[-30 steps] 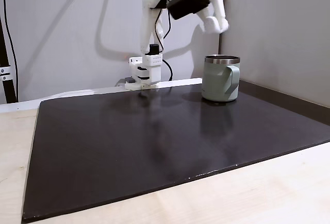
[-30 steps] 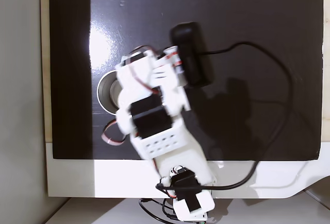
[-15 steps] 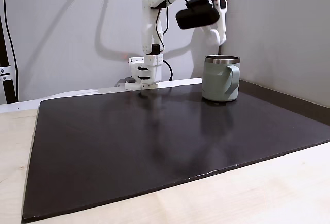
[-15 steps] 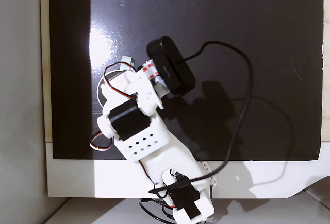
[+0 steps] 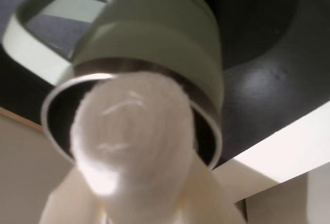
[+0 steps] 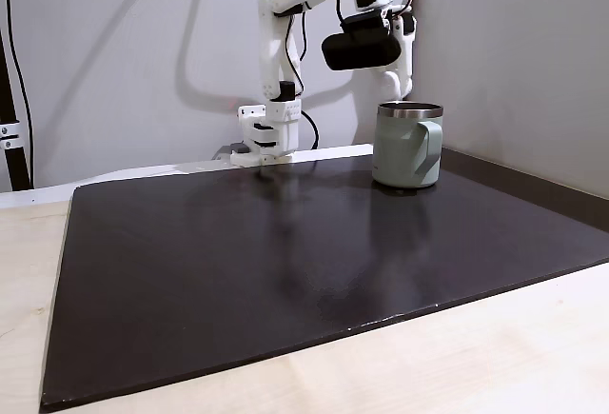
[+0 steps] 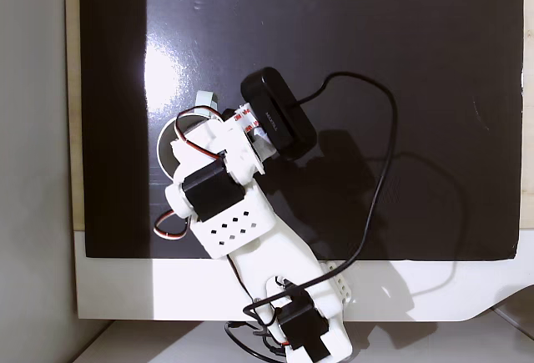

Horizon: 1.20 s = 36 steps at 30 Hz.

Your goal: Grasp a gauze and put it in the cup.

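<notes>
In the wrist view the gauze (image 5: 131, 136), a white soft roll, is pinched between my gripper's white fingers (image 5: 206, 198) and hangs right over the open mouth of the cup (image 5: 160, 33). The cup is a pale green mug with a steel rim and a loop handle. In a fixed view the cup (image 6: 407, 145) stands on the dark mat at the back right, with my gripper (image 6: 395, 84) just above its rim. From above in a fixed view, the arm covers most of the cup (image 7: 169, 142); its rim and handle peek out on the left.
The black mat (image 6: 285, 262) spreads across a pale wooden table. The arm's base (image 6: 267, 133) stands at the mat's back edge, left of the cup. A grey wall rises close behind and to the right of the cup. A black cable (image 7: 380, 179) loops over the mat.
The arm has swung toward the cup and the gripper has come down closer over its mouth, still holding the gauze.
</notes>
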{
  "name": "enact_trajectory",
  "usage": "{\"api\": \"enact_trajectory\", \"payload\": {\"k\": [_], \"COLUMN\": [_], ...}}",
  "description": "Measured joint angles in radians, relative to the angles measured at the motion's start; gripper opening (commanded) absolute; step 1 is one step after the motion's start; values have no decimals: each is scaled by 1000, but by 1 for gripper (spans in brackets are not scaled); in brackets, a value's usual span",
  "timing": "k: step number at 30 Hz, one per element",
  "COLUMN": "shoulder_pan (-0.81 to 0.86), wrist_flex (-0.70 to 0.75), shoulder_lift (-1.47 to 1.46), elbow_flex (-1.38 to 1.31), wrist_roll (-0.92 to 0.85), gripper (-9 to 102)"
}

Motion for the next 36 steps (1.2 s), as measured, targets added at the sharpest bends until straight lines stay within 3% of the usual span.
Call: {"api": "enact_trajectory", "payload": {"k": [19, 36], "shoulder_pan": [-44, -64], "wrist_flex": [-6, -6], "shoulder_lift": [0, 26], "elbow_flex": [9, 9], "wrist_roll": [-31, -44], "gripper": [31, 33]}}
